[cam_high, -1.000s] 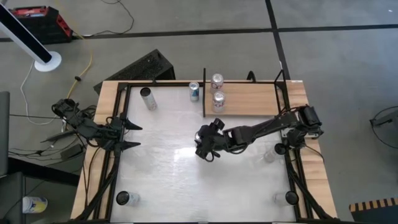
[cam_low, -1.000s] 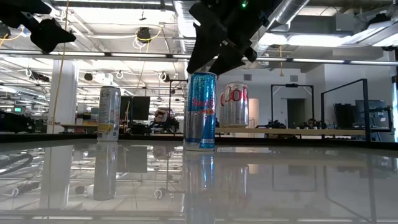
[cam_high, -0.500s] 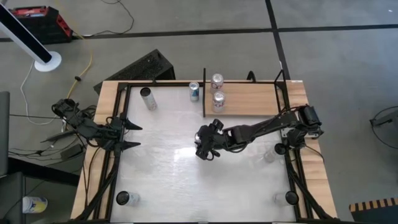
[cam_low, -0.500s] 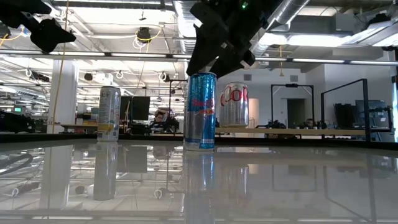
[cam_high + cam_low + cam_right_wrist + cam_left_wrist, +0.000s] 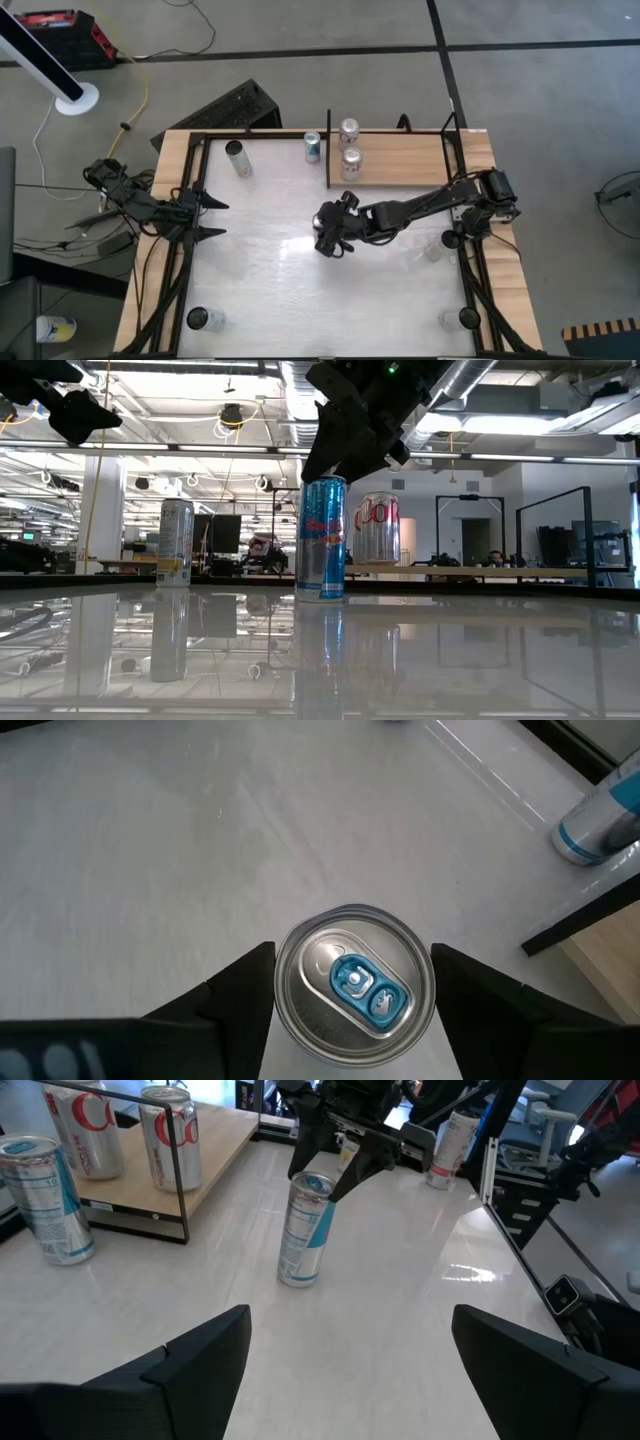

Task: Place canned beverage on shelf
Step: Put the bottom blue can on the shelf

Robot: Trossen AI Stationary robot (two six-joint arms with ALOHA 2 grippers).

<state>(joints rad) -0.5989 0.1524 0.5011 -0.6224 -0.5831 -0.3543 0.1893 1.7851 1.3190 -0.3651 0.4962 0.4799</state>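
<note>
Right wrist view, upright can [image 5: 352, 984], right gripper [image 5: 350, 990] straddling its top

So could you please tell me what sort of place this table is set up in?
Probably a robotics lab in an open industrial office: exposed ducts and strip lights overhead, desks with monitors behind, a concrete floor with loose cables.

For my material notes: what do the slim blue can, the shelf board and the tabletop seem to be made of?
Slim blue can: probably aluminium, with a bright silver lid and blue pull tab.
Shelf board: looks like light wood, matte, with thin black posts, likely metal.
Tabletop: glossy white, material unclear; it mirrors the cans.
</note>
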